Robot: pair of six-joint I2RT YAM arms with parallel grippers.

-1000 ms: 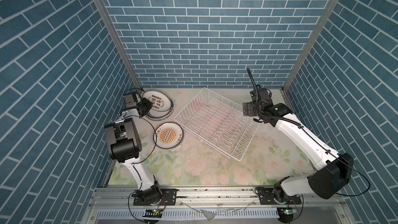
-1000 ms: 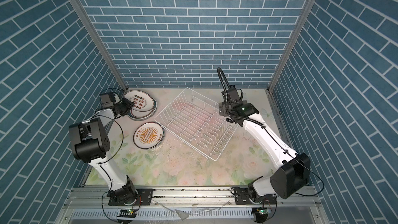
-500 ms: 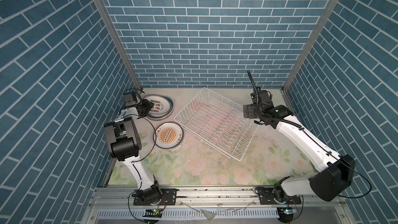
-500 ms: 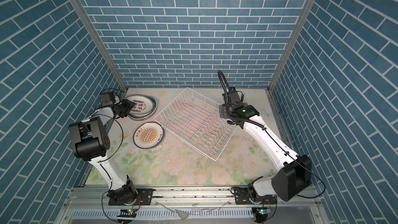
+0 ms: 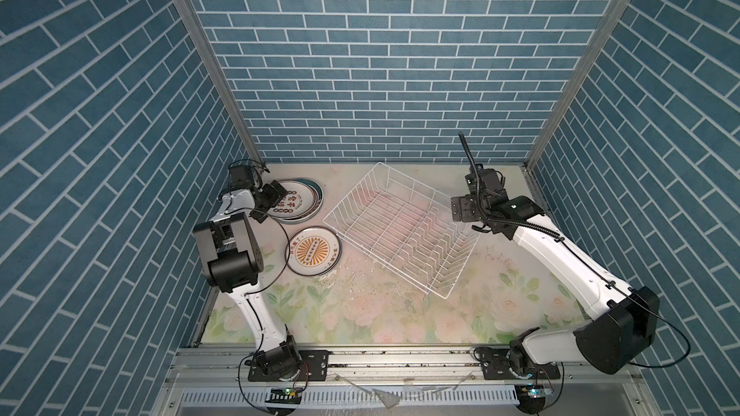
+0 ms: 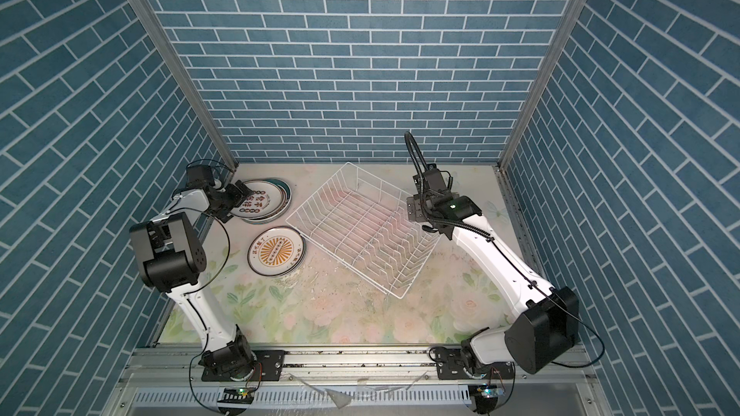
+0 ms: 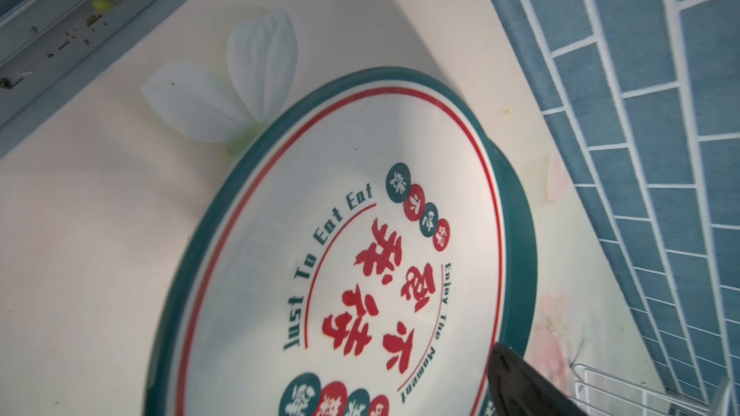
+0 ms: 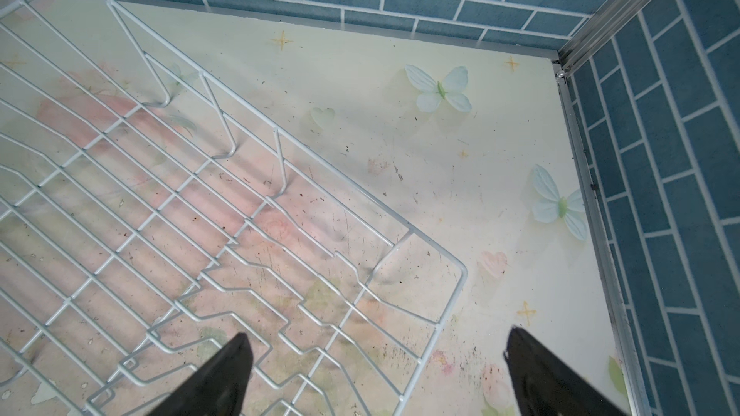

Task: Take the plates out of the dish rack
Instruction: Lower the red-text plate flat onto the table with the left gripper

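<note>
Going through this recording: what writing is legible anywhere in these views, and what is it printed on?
"Just To Eat Eat": on the top plate of the stack, in green, in the left wrist view.
"Enjoy The Moment": same plate, along its inner red arc.
Large red characters at that plate's centre: sharp, not Latin script; the ones in the round dots are too small to read.
Sunburst plate: lettering too small to read.
Nothing readable elsewhere.

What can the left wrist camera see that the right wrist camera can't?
Only the left wrist view shows a plate with red characters and the words "Just To Eat Eat", another rim peeking out under it, plus one dark fingertip. Only the right wrist view shows the bare divider wires of the dish rack, two butterflies printed on the table, and the right gripper spread open. Both show the blue brick wall, the pale table and some white rack wire.
</note>
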